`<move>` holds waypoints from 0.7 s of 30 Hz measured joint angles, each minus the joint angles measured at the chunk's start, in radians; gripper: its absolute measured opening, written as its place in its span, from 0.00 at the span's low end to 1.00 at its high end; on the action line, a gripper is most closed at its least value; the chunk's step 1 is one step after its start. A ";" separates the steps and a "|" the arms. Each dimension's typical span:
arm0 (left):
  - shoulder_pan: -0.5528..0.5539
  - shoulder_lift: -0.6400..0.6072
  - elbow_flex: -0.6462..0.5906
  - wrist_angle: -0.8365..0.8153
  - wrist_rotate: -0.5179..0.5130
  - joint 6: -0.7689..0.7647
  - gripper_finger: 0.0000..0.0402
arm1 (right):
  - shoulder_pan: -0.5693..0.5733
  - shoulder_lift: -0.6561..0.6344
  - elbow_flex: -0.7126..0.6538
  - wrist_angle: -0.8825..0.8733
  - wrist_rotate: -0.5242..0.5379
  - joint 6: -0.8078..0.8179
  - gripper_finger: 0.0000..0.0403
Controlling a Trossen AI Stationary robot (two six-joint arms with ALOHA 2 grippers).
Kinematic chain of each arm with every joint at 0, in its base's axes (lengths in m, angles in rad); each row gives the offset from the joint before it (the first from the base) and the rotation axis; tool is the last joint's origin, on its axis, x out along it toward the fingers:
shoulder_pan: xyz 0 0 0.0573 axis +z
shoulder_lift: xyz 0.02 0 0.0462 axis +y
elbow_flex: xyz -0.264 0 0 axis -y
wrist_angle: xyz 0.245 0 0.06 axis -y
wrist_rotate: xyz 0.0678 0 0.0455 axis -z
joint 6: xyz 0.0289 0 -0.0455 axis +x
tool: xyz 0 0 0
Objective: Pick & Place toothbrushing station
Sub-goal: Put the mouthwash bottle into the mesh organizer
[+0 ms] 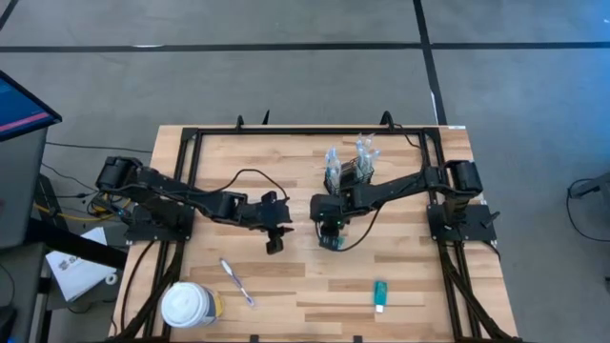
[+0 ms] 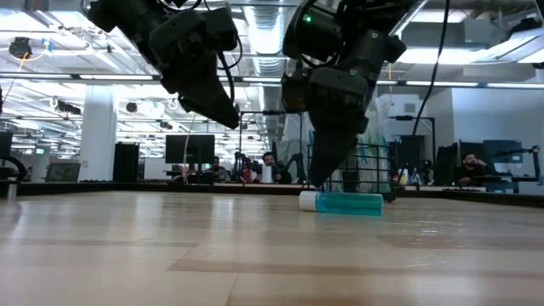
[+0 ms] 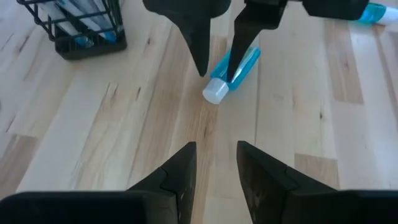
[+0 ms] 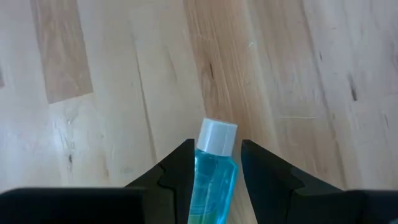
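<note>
A teal tube [image 4: 214,171] with a white cap lies flat on the wooden worktop [image 1: 400,267], near its middle. The right gripper [image 4: 214,163] is down over it, its fingers [image 4: 177,174] partly open on either side of the tube; whether they press it I cannot tell. Just behind stands the black wire caddy [image 1: 347,171] holding toothbrushes. The left gripper [image 1: 275,243] hovers just beside, fingers partly open and holding nothing. Nearer the front edge lie a loose toothbrush [image 1: 236,282], a second small tube [image 1: 379,295] and a white-lidded tub [image 1: 189,305].
</note>
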 joint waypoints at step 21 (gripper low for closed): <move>0.000 0.000 0.000 0.008 -0.002 0.001 0.27 | 0.005 0.016 -0.002 0.045 0.004 0.005 0.30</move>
